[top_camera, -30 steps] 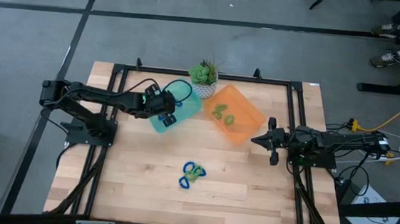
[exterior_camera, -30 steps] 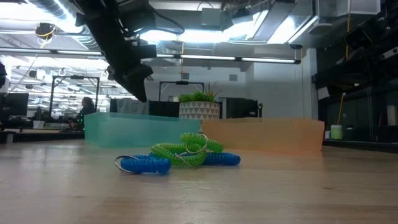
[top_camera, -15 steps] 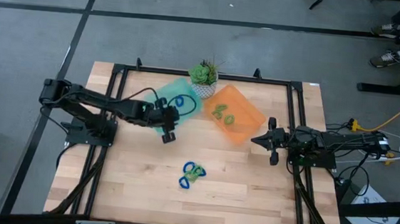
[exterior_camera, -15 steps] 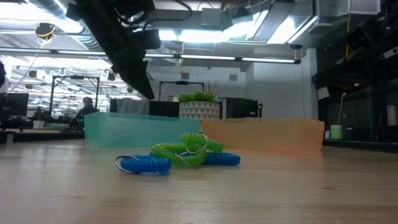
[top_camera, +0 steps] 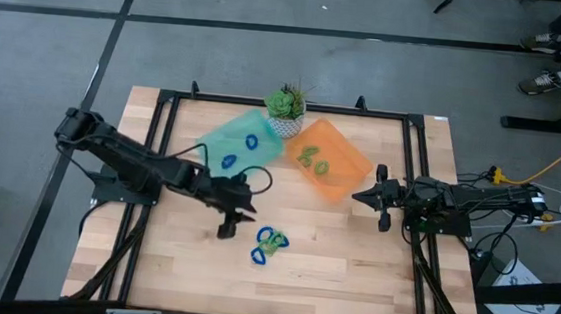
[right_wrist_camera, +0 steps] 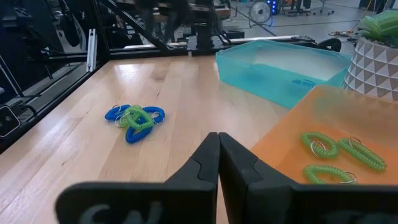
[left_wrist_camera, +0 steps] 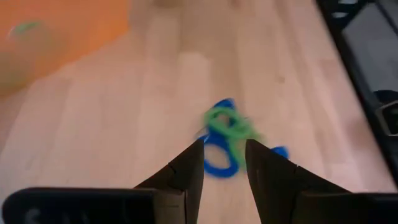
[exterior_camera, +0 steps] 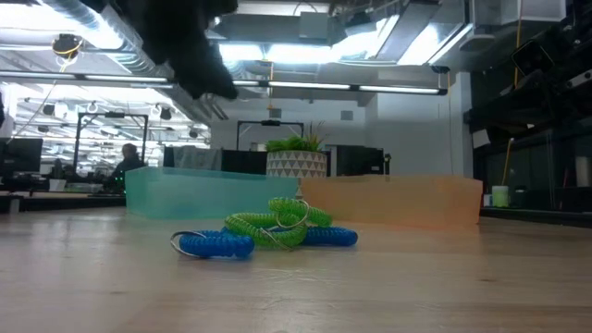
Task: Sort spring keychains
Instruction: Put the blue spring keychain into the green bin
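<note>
A tangled pile of blue and green spring keychains [top_camera: 270, 244] [exterior_camera: 268, 231] [right_wrist_camera: 134, 118] lies on the wooden table near its middle. My left gripper [top_camera: 238, 219] [left_wrist_camera: 224, 144] hovers just left of the pile, slanting down toward it, open, with nothing between its fingers. Two blue keychains [top_camera: 240, 150] lie in the teal tray [top_camera: 217, 134]. Green keychains [top_camera: 311, 159] [right_wrist_camera: 336, 152] lie in the orange tray [top_camera: 349, 172]. My right gripper [top_camera: 361, 196] [right_wrist_camera: 218, 142] waits shut at the table's right side, beside the orange tray.
A potted plant [top_camera: 287, 105] stands at the far edge between the two trays. Black frame rails [top_camera: 160, 158] run along the table's sides. Bare wood lies around the pile toward the near edge.
My left gripper has swung from above the teal tray toward the table's near edge and right, toward the keychain pile, turning as it went. The blue keychains in the teal tray have come into view behind it. The pile has kept still.
</note>
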Controlling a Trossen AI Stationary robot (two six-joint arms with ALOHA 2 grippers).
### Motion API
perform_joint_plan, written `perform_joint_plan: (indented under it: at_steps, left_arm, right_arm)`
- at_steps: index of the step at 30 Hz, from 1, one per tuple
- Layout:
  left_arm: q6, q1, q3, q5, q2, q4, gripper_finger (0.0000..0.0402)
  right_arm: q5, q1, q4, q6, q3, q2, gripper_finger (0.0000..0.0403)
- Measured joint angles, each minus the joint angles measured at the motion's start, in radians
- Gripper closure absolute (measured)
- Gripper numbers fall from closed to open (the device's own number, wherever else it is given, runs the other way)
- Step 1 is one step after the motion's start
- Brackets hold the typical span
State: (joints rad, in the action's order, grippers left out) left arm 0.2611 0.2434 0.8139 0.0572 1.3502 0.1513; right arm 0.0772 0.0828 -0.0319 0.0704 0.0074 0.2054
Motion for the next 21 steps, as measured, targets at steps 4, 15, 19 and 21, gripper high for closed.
perform_joint_plan:
  at_steps: [4, 15, 19, 21]
  left_arm:
    - [-0.010, 0.053, 0.000, 0.001, 0.000, -0.042, 0.0288]
    - [0.002, 0.216, 0.000, 0.019, 0.042, -0.056, 0.0288]
    - [-0.026, 0.270, 0.000, 0.021, 0.078, -0.051, 0.0288]
    - [-0.047, 0.290, 0.000, 0.020, 0.100, -0.051, 0.0288]
  right_arm:
    - [0.000, 0.000, 0.000, 0.000, 0.000, 0.000, 0.0395]
    - [0.000, 0.000, 0.000, 0.000, 0.000, 0.000, 0.0395]
    - [0.000, 0.000, 0.000, 0.000, 0.000, 0.000, 0.0395]
    - [0.000, 0.000, 0.000, 0.000, 0.000, 0.000, 0.0395]
